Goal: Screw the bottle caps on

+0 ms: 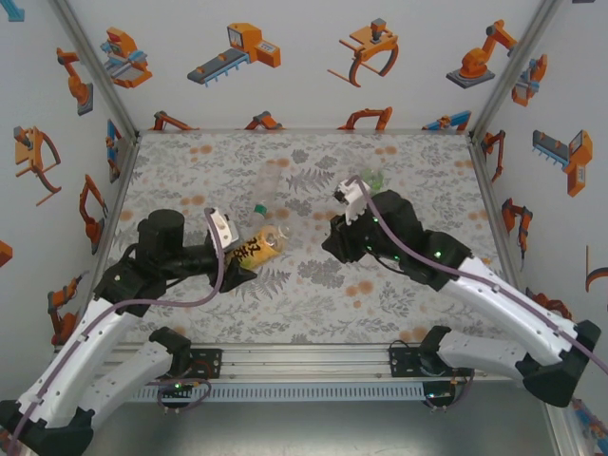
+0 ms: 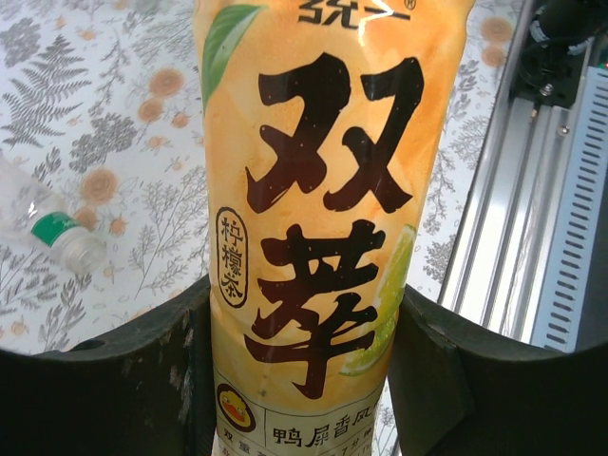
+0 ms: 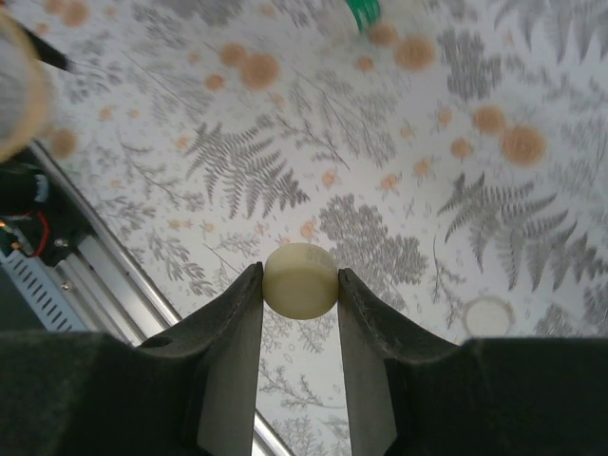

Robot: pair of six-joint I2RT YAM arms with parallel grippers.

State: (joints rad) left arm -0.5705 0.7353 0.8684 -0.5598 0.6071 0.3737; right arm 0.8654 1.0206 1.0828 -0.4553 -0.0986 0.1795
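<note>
Left of centre over the surface (image 1: 313, 304), a bottle (image 1: 258, 249) sits between the left fingers (image 2: 142, 380). Just behind it lies a second bottle (image 1: 269, 190). A third bottle (image 1: 370, 179) is farther right, near the back. The right fingers (image 3: 233, 351) grip a cap (image 3: 300, 278), and another cap (image 3: 487, 315) lies on the surface nearby.
</note>
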